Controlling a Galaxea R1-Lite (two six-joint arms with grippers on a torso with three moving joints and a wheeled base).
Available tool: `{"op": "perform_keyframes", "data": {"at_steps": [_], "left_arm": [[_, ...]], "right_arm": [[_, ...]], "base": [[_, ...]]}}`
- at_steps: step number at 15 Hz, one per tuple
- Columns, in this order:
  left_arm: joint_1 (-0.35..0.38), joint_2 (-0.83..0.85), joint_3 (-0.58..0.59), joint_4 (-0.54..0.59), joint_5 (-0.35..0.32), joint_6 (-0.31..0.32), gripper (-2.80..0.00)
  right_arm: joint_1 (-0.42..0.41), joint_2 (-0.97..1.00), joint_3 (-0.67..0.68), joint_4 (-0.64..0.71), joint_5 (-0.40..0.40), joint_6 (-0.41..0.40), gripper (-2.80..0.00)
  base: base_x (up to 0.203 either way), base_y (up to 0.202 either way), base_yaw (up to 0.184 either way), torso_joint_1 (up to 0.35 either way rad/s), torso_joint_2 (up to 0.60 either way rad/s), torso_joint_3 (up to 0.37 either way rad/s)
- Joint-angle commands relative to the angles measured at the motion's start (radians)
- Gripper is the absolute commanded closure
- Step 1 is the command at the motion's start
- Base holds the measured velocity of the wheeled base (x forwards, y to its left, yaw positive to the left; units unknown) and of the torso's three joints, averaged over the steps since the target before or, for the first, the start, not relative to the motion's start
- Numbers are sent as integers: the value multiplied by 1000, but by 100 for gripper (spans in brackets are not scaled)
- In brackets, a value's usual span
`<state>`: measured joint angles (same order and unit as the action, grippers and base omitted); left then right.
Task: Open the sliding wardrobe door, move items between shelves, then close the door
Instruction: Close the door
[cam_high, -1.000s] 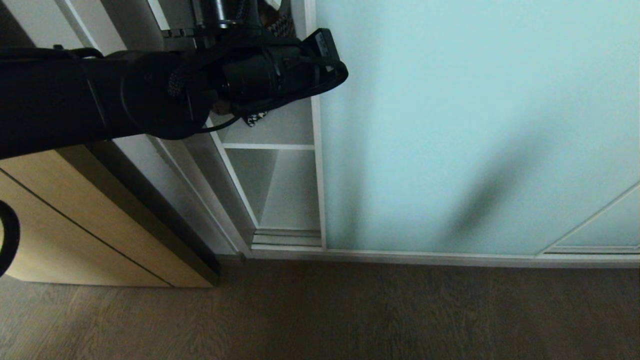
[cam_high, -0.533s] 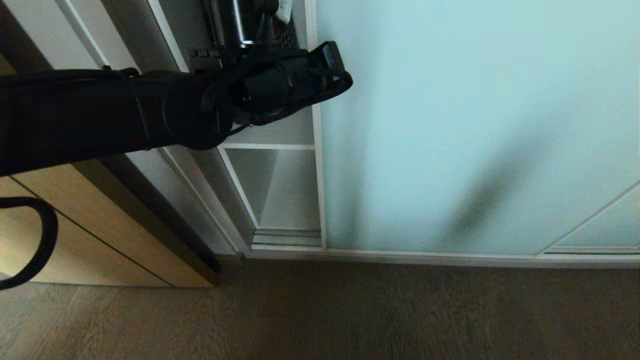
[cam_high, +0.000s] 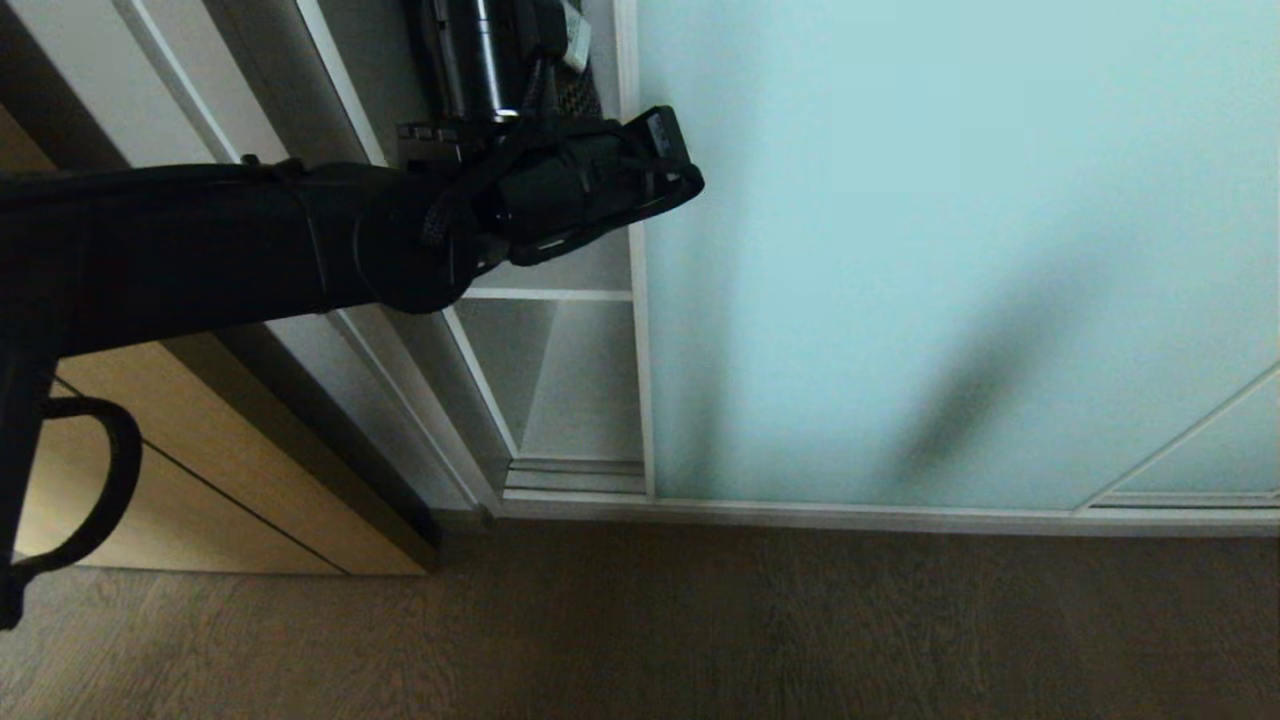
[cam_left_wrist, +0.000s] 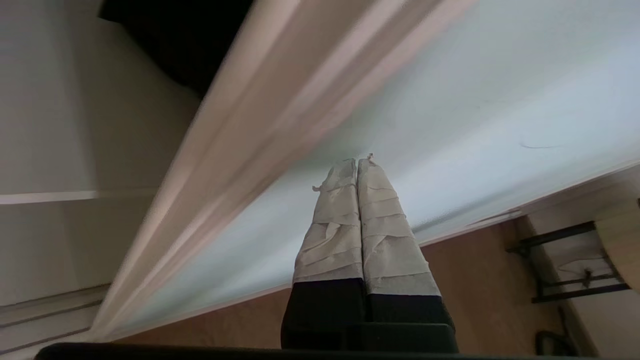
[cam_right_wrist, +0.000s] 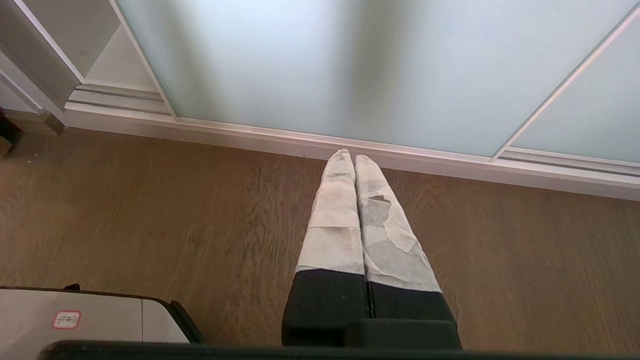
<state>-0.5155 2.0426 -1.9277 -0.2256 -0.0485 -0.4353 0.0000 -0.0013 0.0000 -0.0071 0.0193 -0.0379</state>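
Observation:
The sliding wardrobe door (cam_high: 950, 250), pale aqua frosted glass in a thin silver frame, covers the wardrobe's right part; a narrow opening stays at its left edge (cam_high: 632, 300). White shelves (cam_high: 545, 294) show in that opening. My left arm reaches in from the left, its wrist (cam_high: 590, 185) at the door's left edge. My left gripper (cam_left_wrist: 357, 161) is shut and empty, tips against the aqua glass (cam_left_wrist: 450, 100) beside the frame (cam_left_wrist: 240, 135). A black mass (cam_left_wrist: 185, 35), perhaps one of the items, lies deep inside. My right gripper (cam_right_wrist: 354, 156) hangs shut and empty over the floor.
A light wood-grain door (cam_high: 200, 480) stands left of the opening. A houndstooth cushion (cam_high: 578, 90) sits on an upper shelf behind my wrist. The bottom track (cam_high: 575, 478) runs along the wooden floor (cam_high: 640, 620). A second aqua panel (cam_high: 1200, 450) overlaps at the far right.
My left arm has stretched further right and its wrist has sunk a little in the picture, staying at the door's left edge. The door and right gripper have not visibly moved.

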Motion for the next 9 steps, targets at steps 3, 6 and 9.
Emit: {"op": "perform_keyframes", "data": {"at_steps": [3,6,9], "left_arm": [[49,-78,13,8,12,-3,0],[84,-132,50,11,13,-3,0],[121,-200,132,-5,13,-3,0]], "right_arm": [[0,0,0,-1,1,0,0],[0,0,0,-1,1,0,0],[0,0,0,-1,1,0,0]], "base": [[0,0,0,0,0,0],[0,0,0,0,0,0],[0,0,0,0,0,0]]}}
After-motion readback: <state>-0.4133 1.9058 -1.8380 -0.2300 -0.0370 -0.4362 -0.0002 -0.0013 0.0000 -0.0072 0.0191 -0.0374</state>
